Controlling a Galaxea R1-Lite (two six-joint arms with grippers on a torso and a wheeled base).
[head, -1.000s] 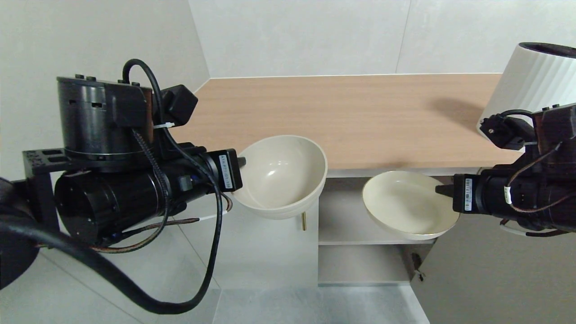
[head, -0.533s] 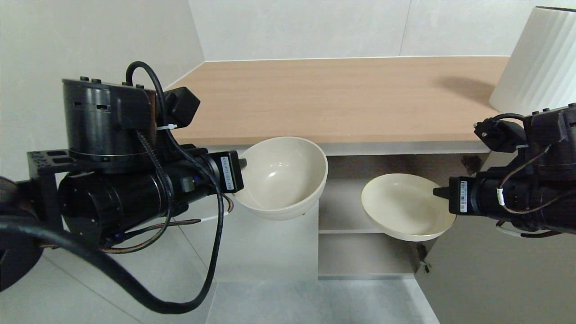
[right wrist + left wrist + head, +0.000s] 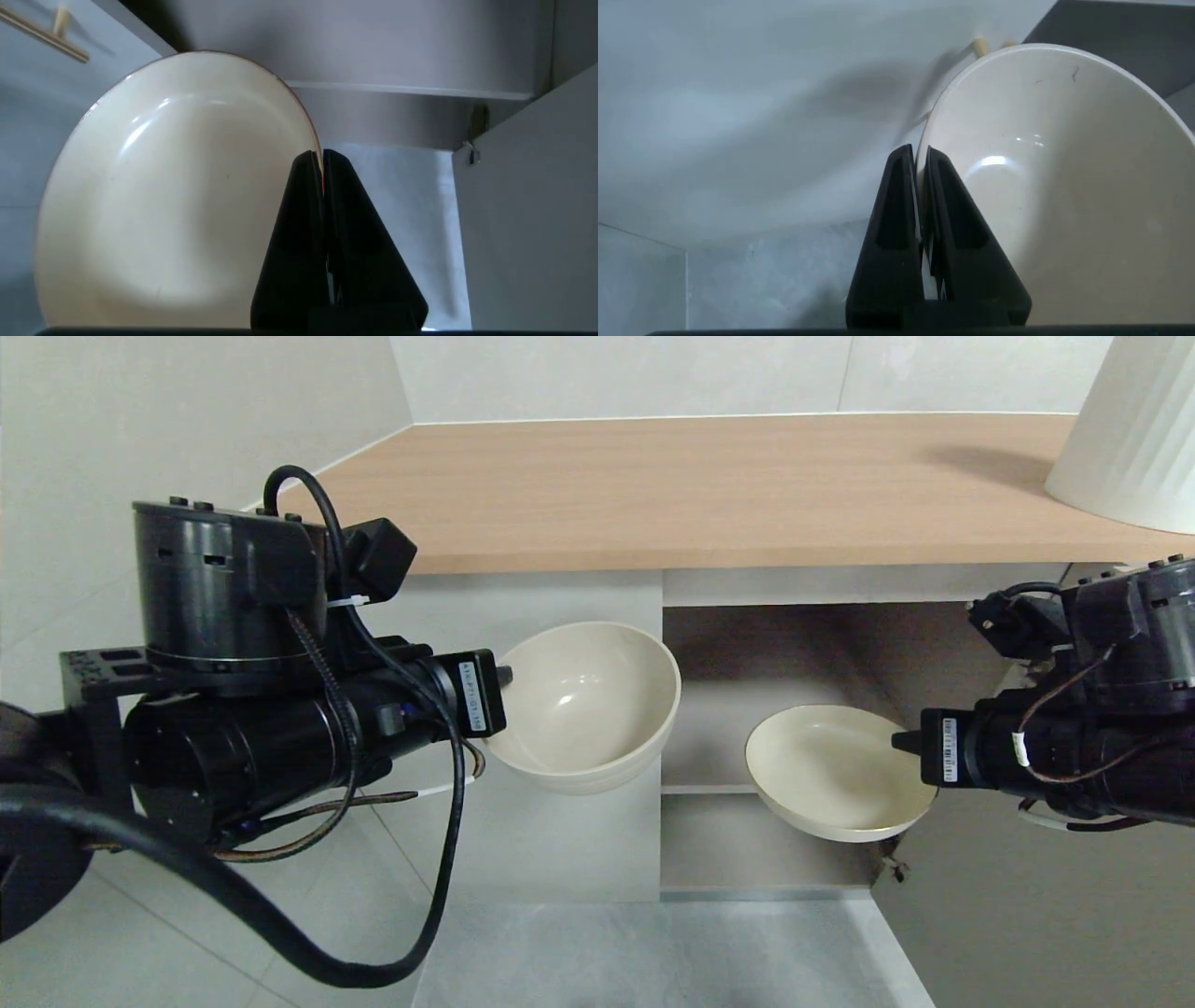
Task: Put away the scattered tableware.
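A deep cream bowl (image 3: 588, 705) hangs in the air in front of the closed left cabinet door, with my left gripper (image 3: 499, 681) shut on its near rim; the left wrist view shows the fingers (image 3: 920, 201) pinching the bowl's (image 3: 1064, 187) edge. To the right, a shallow cream plate (image 3: 831, 775) is held tilted before the open cabinet compartment (image 3: 766, 728), my right gripper (image 3: 901, 742) shut on its rim. In the right wrist view the fingers (image 3: 320, 201) clamp the plate's (image 3: 177, 187) edge.
A wooden countertop (image 3: 709, 485) runs above the cabinet, with a white ribbed lamp shade (image 3: 1134, 439) at its right end. The open compartment has a shelf (image 3: 709, 789) and a lower space. The open door (image 3: 1018, 877) stands at right. Grey tiled floor lies below.
The head view has dropped lower, so the countertop sits higher in the picture and the cabinet's inside shows more. Both arms keep the bowl and plate at about the same spots in the view.
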